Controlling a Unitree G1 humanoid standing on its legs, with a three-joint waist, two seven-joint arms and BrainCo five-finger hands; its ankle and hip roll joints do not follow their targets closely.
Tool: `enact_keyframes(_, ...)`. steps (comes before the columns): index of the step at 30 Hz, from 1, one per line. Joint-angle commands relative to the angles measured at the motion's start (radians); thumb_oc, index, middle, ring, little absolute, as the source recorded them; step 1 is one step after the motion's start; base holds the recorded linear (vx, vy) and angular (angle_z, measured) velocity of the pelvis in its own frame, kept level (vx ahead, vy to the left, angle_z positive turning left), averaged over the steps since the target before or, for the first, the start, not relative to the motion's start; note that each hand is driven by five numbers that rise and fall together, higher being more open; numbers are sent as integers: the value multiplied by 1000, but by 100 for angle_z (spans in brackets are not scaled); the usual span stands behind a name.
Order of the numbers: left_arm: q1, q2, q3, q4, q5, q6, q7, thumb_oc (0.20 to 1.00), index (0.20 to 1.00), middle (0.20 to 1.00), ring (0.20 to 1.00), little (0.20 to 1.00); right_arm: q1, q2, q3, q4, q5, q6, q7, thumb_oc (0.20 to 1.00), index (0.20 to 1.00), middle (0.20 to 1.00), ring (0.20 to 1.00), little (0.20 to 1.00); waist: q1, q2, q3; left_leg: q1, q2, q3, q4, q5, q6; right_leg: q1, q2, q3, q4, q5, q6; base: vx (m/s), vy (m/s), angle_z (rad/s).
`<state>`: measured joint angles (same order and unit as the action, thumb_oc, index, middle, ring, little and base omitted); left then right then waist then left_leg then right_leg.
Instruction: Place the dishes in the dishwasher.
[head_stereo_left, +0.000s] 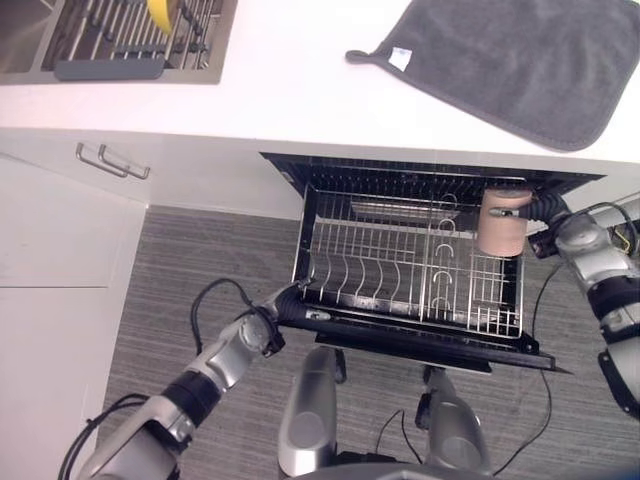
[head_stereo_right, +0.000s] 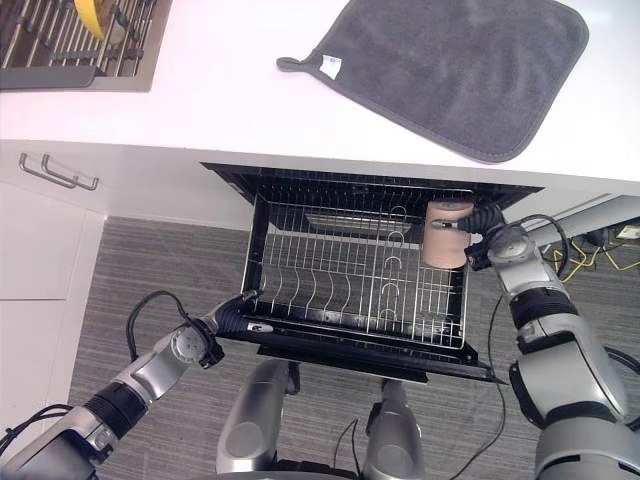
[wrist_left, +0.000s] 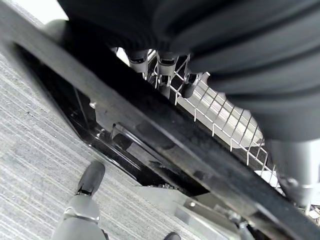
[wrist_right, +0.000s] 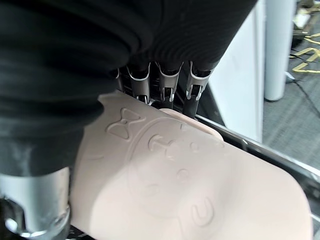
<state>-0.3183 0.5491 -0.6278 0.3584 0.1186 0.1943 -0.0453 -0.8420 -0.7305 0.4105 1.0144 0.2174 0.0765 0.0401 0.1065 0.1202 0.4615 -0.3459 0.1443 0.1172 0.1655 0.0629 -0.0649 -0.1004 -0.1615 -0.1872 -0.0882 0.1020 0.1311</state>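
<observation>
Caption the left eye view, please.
Right robot hand holds a pink cup over the pulled-out dishwasher rack.

Left arm is reaching forward from the lower left, forearm angled up and to the right. Left hand is resting at the front left corner of the dishwasher rack, fingers hooking over its front edge. Right arm is bending in from the right side. Right hand is gripping a pink cup, fingers curling round it, above the rack's right side.
</observation>
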Motion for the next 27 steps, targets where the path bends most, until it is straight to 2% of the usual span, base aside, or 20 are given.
enact_keyframes(1,49,50,-50,52,-37,20,14,1000,1000,1000,1000,1000,-45,-10,13,-9,-3,-38,-2,200,200,200,200,200,24,-40,-8,-118,58,-66,92,18,-91,90,-63,-8,7,-115,34,0,0,0)
enact_keyframes(6,26,50,-62,41,-61,3,32,1000,1000,1000,1000,1000,-58,0,26,45,-23,-43,-30,200,200,200,200,200,20,-29,3,-118,51,-66,87,13,-84,46,-68,-7,32,-105,30,-4,3,1)
enact_keyframes(7,24,50,-65,37,-64,4,38,1000,1000,1000,1000,1000,-62,4,26,54,-16,-39,-35,376,376,376,376,376,20,-27,6,-117,49,-66,85,11,-82,36,-69,-6,40,-104,29,-34,19,3)
enact_keyframes(8,17,49,-67,38,-68,1,43,1000,1000,1000,1000,1000,-68,8,23,67,-5,-31,-49,1000,1000,1000,1000,1000,18,-26,12,-116,46,-67,84,10,-80,23,-69,-4,49,-102,27,-38,16,2)
enact_keyframes(10,8,48,-68,35,-74,-1,50,1000,1000,1000,1000,1000,-77,14,7,92,13,-7,-78,1000,1000,1000,1000,1000,15,-24,16,-116,43,-66,84,6,-77,0,-69,-1,65,-100,24,-39,17,0)
enact_keyframes(13,0,43,-65,27,-105,-12,76,1000,1000,1000,1000,1000,-85,16,-9,92,68,-10,-96,1000,1000,1000,1000,1000,10,-24,22,-113,44,-63,87,3,-76,-22,-67,5,83,-98,21,-3,7,2)
enact_keyframes(16,6,53,-10,-74,-224,-137,146,1000,1000,1000,1000,1000,-53,9,-69,4,220,36,-157,1000,1000,1000,1000,1000,-2,-27,35,-107,42,-57,94,-5,-70,-52,-63,14,112,-100,14,-3,9,2)
enact_keyframes(17,17,61,12,-131,-246,-190,178,1000,1000,1000,1000,1000,-16,12,-96,-32,228,27,-177,1000,1000,1000,1000,1000,-6,-29,37,-104,40,-56,94,-7,-68,-60,-61,16,120,-99,11,0,0,0)
enact_keyframes(20,40,65,89,-250,-292,-273,241,1000,1000,1000,1000,1000,73,1,-155,-113,276,5,-206,1000,1000,1000,1000,1000,-8,-35,50,-97,37,-56,97,-15,-61,-76,-59,11,143,-100,2,0,0,0)
enact_keyframes(27,61,51,162,-310,-309,-364,347,1000,1000,1000,1000,1000,150,-13,-215,-240,312,-37,-256,1000,1000,1000,1000,1000,-26,-56,58,-91,38,-51,106,-23,-51,-126,-46,13,190,-98,-14,-7,-26,0)
